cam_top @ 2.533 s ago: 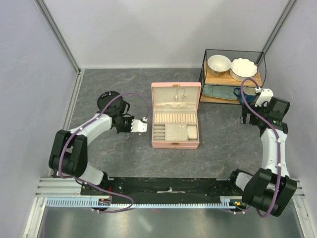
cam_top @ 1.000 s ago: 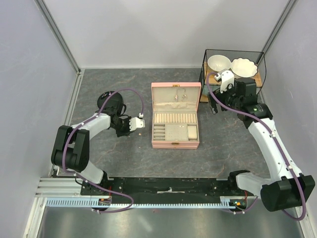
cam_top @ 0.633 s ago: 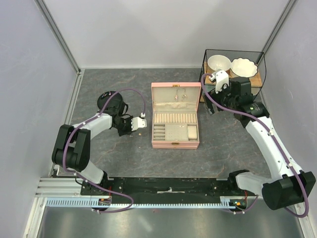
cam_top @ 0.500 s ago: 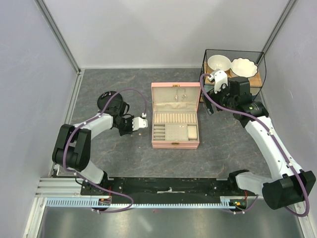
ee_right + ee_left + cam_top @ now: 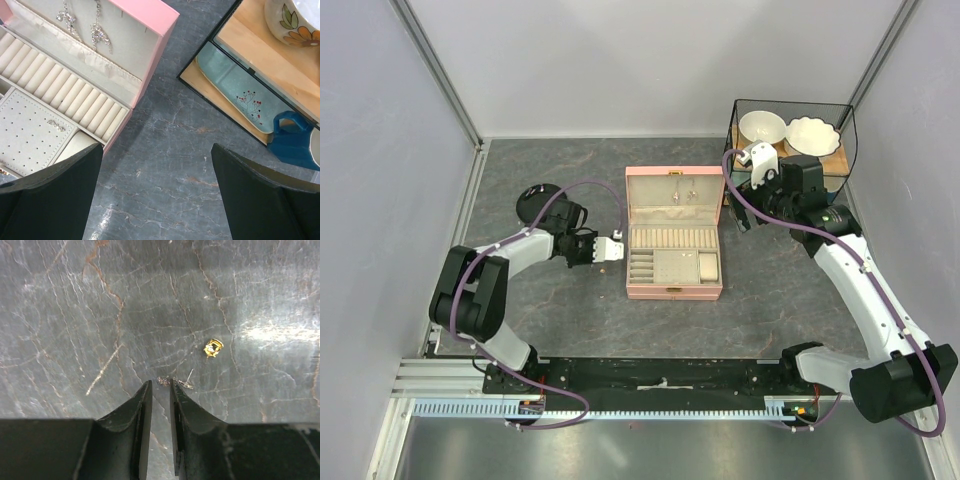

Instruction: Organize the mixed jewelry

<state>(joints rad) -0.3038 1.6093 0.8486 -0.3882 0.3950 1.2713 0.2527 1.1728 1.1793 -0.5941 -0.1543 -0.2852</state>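
Observation:
In the left wrist view my left gripper (image 5: 159, 382) hangs low over the grey marbled table, its jaws a narrow gap apart with bare table showing between them. A tiny pale jewelry piece (image 5: 162, 381) lies just past the fingertips, a thin stud (image 5: 185, 384) lies beside it, and a gold piece (image 5: 213, 348) is further right. From above, the left gripper (image 5: 610, 248) is just left of the open pink box (image 5: 675, 275). My right gripper (image 5: 157, 147) is wide open and empty over bare table, between the box (image 5: 150, 30) and the rack.
A black round dish (image 5: 533, 203) sits behind the left arm. A black wire rack (image 5: 790, 105) at the back right holds two pale bowls, a teal plate (image 5: 235, 85) and a blue mug (image 5: 292, 137). Sparkly pieces (image 5: 95, 30) hang in the box lid.
The right arm has swung in from the right side to the box's right edge and stopped there. The left gripper has slid right, closer to the box.

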